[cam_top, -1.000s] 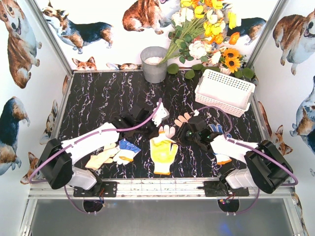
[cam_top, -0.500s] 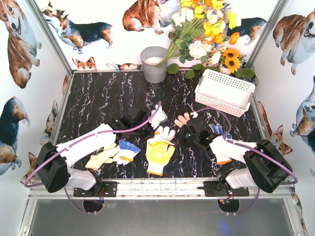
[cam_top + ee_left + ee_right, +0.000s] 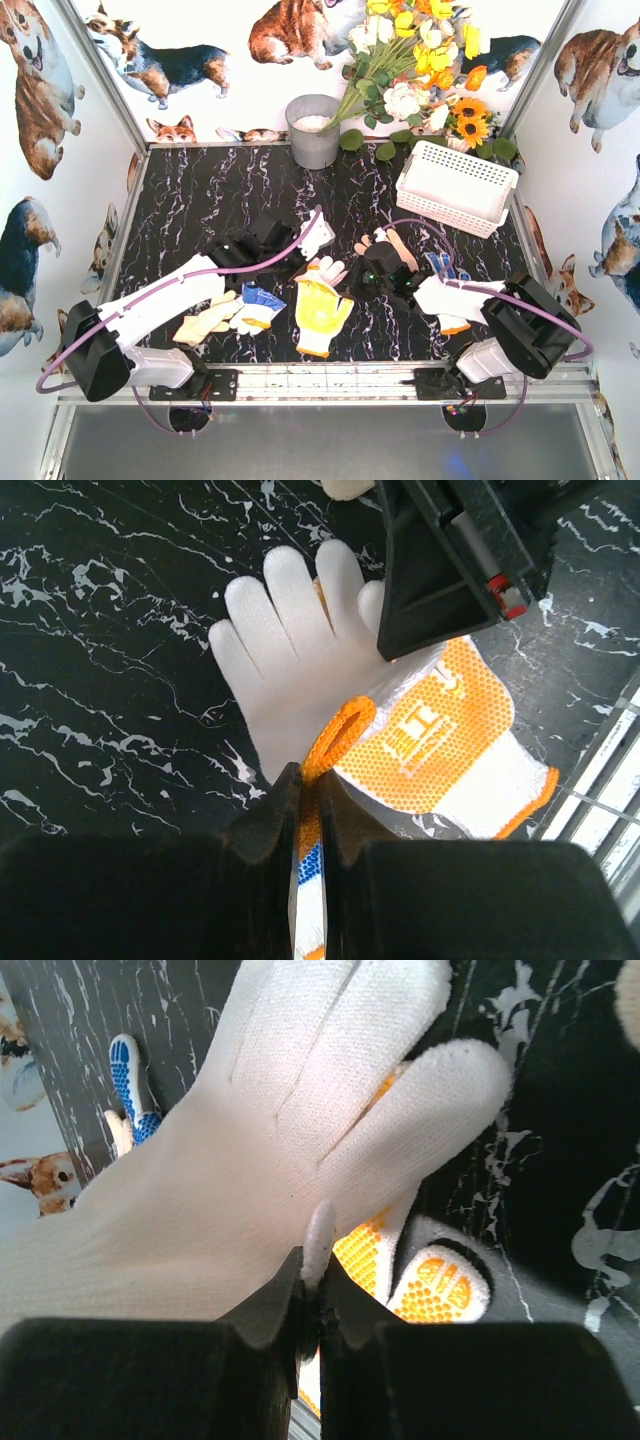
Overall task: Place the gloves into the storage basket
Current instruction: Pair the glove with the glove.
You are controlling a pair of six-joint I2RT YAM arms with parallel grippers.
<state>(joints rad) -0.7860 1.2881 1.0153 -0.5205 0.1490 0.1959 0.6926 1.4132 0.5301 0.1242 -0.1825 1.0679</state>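
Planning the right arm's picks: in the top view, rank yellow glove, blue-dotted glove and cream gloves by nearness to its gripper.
1. Yellow glove, just left of the right gripper.
2. Blue-dotted glove, farther left.
3. Cream gloves, far left.

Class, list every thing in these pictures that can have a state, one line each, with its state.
left end effector: shut on orange-cuffed glove
right end effector: shut on white knit glove
yellow glove: lying flat, ungripped
storage basket: no gloves visible inside
grey bucket: upright
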